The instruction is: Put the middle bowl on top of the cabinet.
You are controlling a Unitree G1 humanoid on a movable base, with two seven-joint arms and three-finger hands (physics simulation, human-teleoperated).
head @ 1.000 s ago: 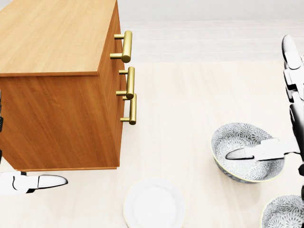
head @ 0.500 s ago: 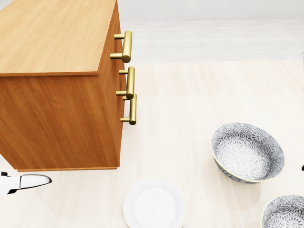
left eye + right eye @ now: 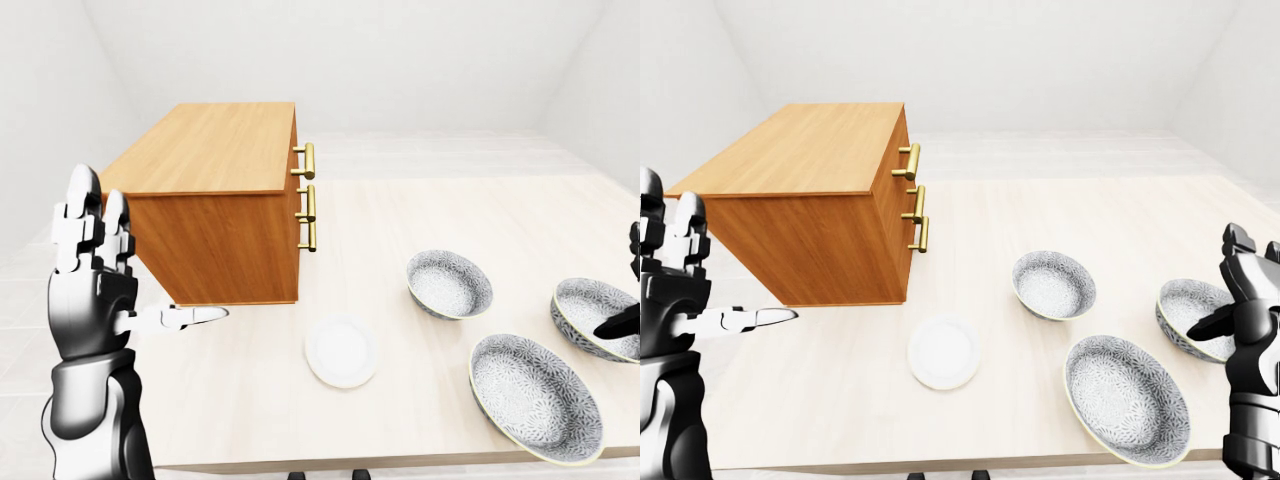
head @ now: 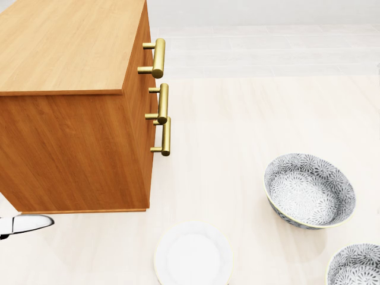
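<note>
Table (image 3: pixel 450 210): pale wood, carries everything listed.
Cabinet (image 3: pixel 215 150): orange-brown wood, standing along the table's left edge; its flat top is bare.
Handles (image 3: pixel 308 160): three brass bars, on the cabinet face turned toward the table's right edge.
Plate (image 3: pixel 341 351): white, round, flat on the table near the cabinet's lower right corner in the left-eye view, not touching it.
Middle bowl (image 3: pixel 535 395): grey floral pattern inside, pale rim, upright. It sits by the table edge at the bottom of the left-eye view, toward the right corner, and falls between the other two bowls counted left to right. No hand touches it.
Left bowl (image 3: pixel 450 283): same pattern, upright, toward the table's centre, well apart from the cabinet.
Right bowl (image 3: pixel 1180 300): same pattern, upright, close to the table's right edge; the right thumb crosses it in both eye views.
Left hand (image 3: pixel 92 290): raised beside the table's left edge, fingers straight up, thumb stretched sideways toward the cabinet; spread wide, holding nothing.
Right hand (image 3: pixel 1248 300): raised at the table's right edge, by the right bowl, fingers spread, empty.
</note>
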